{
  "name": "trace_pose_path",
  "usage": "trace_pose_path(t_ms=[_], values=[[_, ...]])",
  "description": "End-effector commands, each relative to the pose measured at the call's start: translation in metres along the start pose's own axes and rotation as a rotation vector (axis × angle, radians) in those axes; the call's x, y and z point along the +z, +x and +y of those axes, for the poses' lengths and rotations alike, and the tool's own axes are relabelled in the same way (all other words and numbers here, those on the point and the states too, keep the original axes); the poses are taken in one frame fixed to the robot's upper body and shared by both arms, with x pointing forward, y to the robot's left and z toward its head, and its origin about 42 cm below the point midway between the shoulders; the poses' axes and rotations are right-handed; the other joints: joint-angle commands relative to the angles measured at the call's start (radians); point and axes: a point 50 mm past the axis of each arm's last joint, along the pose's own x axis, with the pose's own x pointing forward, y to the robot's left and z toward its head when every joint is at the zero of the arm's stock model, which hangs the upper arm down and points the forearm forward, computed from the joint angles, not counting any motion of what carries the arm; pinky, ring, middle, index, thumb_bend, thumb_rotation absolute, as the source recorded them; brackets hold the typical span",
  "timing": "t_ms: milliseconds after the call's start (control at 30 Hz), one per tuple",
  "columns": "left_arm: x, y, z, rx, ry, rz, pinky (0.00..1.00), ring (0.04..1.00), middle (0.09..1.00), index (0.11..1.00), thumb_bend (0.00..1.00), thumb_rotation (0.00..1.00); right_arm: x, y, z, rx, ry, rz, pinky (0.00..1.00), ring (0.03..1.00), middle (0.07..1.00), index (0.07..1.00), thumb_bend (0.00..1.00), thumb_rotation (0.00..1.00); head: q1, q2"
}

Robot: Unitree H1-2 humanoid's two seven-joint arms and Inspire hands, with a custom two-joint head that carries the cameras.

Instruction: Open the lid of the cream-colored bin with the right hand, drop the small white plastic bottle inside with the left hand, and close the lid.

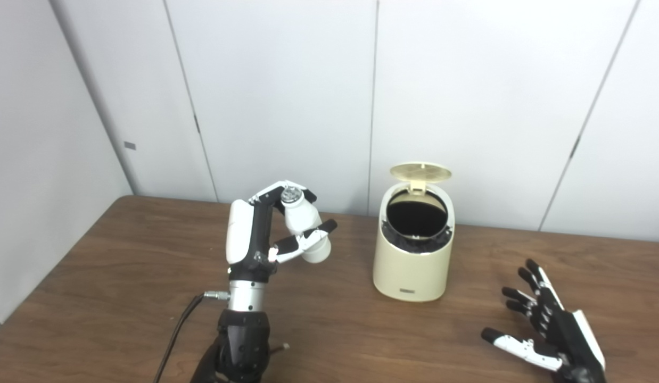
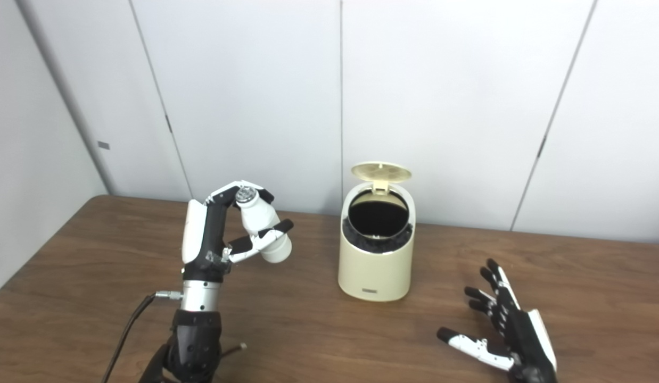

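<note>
The cream-colored bin (image 1: 413,266) stands on the wooden table (image 1: 122,298) near the back wall. Its round lid (image 1: 420,172) is flipped up behind a dark opening (image 1: 417,214). My left hand (image 1: 265,234) is raised above the table to the bin's left, shut on the small white plastic bottle (image 1: 306,226). The bottle is tilted, its cap end pointing up and back. My right hand (image 1: 548,324) rests low at the front right, open with fingers spread and holding nothing. It is well apart from the bin.
White wall panels (image 1: 287,96) close off the back and left side of the table. A black cable (image 1: 175,335) runs from my left wrist to the bottom edge. Bare wood lies between the bin and each hand.
</note>
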Motion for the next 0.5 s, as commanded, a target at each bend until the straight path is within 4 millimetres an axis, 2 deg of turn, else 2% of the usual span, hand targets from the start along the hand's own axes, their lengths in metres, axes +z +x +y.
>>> trace_pose_path(t_ms=[0, 267, 467], values=[[0.02, 0.028, 0.002, 0.031, -0.022, -0.106, 0.39, 0.423, 0.513, 0.512, 0.5, 0.0, 0.013, 0.01, 0.002, -0.006, -0.001, -0.096, 0.79, 0.817, 0.954, 0.965, 0.72, 0.17, -0.017, -0.004], [0.044, 0.048, -0.025, 0.02, -0.062, -0.211, 0.38, 0.414, 0.509, 0.52, 0.5, 0.0, 0.009, 0.011, 0.008, 0.0, 0.018, -0.091, 0.79, 0.828, 0.959, 0.964, 0.73, 0.18, -0.047, -0.015], [0.052, 0.059, -0.045, 0.01, -0.101, -0.247, 0.37, 0.412, 0.512, 0.518, 0.5, 0.0, 0.006, 0.011, 0.011, -0.01, 0.024, -0.096, 0.79, 0.83, 0.958, 0.962, 0.74, 0.2, -0.067, -0.023]])
